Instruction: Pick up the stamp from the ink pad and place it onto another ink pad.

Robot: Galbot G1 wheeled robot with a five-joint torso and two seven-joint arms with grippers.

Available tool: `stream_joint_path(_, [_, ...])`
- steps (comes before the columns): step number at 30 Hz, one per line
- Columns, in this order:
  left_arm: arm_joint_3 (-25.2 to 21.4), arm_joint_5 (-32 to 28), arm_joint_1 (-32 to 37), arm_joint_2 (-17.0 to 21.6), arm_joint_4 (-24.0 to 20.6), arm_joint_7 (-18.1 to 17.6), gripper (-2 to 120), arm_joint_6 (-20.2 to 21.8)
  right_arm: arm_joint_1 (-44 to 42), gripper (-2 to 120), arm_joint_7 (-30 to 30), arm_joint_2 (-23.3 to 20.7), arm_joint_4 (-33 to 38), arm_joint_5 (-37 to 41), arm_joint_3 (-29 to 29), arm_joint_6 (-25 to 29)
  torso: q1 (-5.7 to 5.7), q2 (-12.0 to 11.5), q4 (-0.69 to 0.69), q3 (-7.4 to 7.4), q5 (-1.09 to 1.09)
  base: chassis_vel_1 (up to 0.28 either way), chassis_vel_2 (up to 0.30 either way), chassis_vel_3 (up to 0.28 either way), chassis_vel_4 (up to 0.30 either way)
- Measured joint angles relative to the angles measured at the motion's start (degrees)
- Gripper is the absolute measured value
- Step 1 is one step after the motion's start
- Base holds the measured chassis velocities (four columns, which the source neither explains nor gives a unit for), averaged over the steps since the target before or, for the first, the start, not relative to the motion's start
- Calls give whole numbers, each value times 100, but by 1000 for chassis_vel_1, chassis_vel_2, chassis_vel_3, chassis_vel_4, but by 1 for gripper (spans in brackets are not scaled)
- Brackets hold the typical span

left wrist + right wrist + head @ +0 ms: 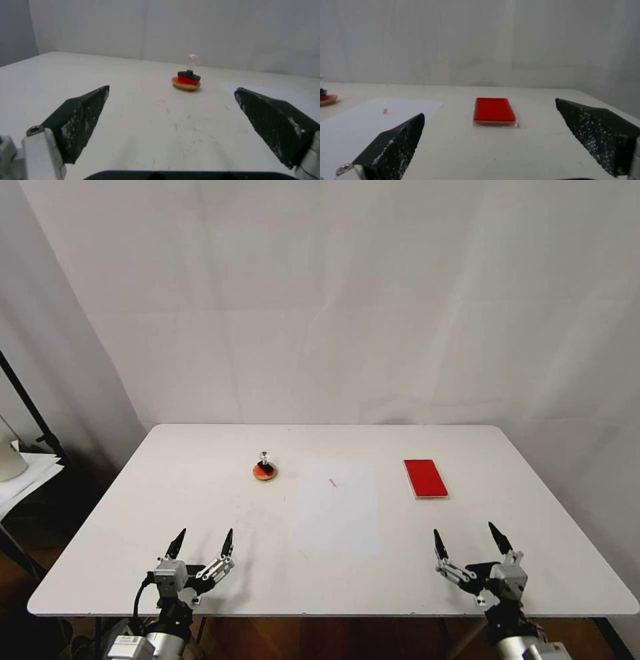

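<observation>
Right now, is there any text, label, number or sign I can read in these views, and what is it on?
No readable text.
Paper sheet: a short red mark, no legible characters.
Label on the left arm at the head view's lower edge: too small to read.
Stamp, round pad and red pad: no lettering visible.

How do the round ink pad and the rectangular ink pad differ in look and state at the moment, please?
The round ink pad is a small disc with a tan rim; the rectangular ink pad is larger, flat and bright red with a pale edge. The round one carries the stamp; the rectangular one is bare. The round one lies left of the paper sheet, the rectangular one right. Both rest on the white table.
</observation>
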Motion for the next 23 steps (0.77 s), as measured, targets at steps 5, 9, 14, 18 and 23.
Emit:
stream_joint_path(5, [0, 0, 0, 0, 0, 0, 100, 0, -103, 100, 41, 37, 68, 0, 20, 6, 0, 0, 0, 0, 1, 0, 0, 0, 0])
stream_joint_path(9, [0, 0, 0, 0, 0, 0, 100, 0, -117, 100, 46, 37, 80, 0, -7, 1, 1, 0, 0, 0, 1, 0, 0, 0, 0])
stream_joint_path(14, [0, 0, 0, 0, 0, 0, 100, 0, -131, 100, 33, 48, 78, 4, -34, -20, 0, 0, 0, 0, 1, 0, 0, 0, 0])
stream_joint_path(18, [0, 0, 0, 0, 0, 0, 100, 0, -126, 100, 26, 50, 68, 5, -45, -35, 1, -1, 0, 0, 1, 0, 0, 0, 0])
stream_joint_path(23, [0, 0, 0, 0, 0, 0, 100, 0, -114, 100, 17, 48, 57, 12, -54, -43, 1, -1, 0, 0, 1, 0, 0, 0, 0])
